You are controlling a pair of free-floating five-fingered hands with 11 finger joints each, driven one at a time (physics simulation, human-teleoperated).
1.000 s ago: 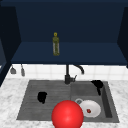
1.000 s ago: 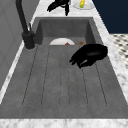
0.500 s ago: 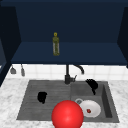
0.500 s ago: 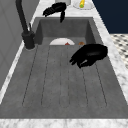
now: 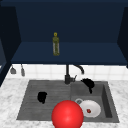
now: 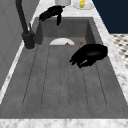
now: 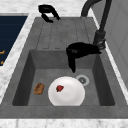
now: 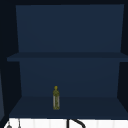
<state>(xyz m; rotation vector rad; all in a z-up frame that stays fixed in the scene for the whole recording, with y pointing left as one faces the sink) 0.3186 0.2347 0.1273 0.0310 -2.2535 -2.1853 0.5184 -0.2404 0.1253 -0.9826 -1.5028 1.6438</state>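
Observation:
My left hand [image 5: 42,97] hovers over the ribbed drainboard [image 5: 32,100], open with loosely bent fingers and nothing in it; it is the nearer hand [image 6: 88,54] in the left side view and the far hand [image 7: 47,11] in the right side view. My right hand [image 5: 88,83] hangs over the back of the sink basin beside the black faucet [image 5: 67,75], open, fingers drooping downward [image 7: 80,51]. It also appears at the far end [image 6: 52,13]. Below it, a white plate [image 7: 66,93] with a small red piece [image 7: 59,88] lies in the basin.
A red ball [image 5: 67,114] sits at the sink's front edge. A brown lump [image 7: 39,88] lies left of the plate, and the drain [image 7: 82,79] beside it. An olive bottle [image 8: 56,98] stands on the dark cabinet shelf. Marble counter [image 5: 10,100] surrounds the sink.
The right hand has moved sideways toward the faucet. The left hand has stayed where it was.

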